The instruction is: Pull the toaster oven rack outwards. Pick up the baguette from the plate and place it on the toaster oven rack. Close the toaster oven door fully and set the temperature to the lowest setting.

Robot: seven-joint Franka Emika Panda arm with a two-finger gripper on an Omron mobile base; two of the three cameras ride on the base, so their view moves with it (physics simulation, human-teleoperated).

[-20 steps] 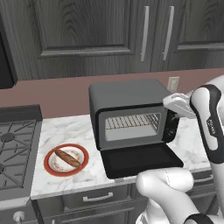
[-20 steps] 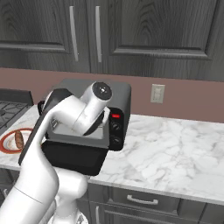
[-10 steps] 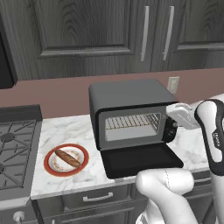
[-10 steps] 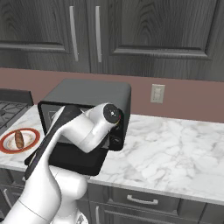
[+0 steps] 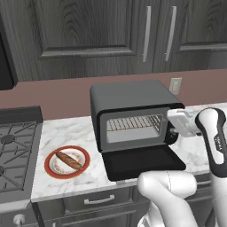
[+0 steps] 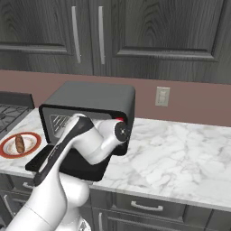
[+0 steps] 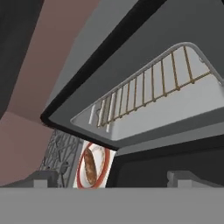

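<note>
The black toaster oven (image 5: pixel 133 95) stands on the counter with its door (image 5: pixel 144 162) folded down flat. The silver wire rack (image 5: pixel 133 123) sits inside the cavity, and in the hand view the rack (image 7: pixel 153 87) fills the upper right. To the left lies the baguette (image 5: pixel 68 160) on the red-rimmed plate (image 5: pixel 50 168). My gripper (image 5: pixel 170 127) hovers at the oven's front right corner, at cavity height, pointing left. Its tips (image 7: pixel 43 178) stand wide apart: the gripper (image 7: pixel 116 181) is open and holds nothing. Beyond the door lies the baguette (image 7: pixel 89 162).
A gas stove (image 5: pixel 15 146) lies left of the plate. Dark cabinets (image 5: pixel 111 31) hang above the counter, and a wall outlet (image 5: pixel 176 85) sits behind the oven. Bare marble counter (image 6: pixel 180 153) stretches right of the oven. My arm (image 6: pixel 90 140) covers the oven's front in the right base view.
The hand has dropped from beside the oven's upper right corner down to cavity level in front of its right side. Oven, door, plate and baguette have not moved.
</note>
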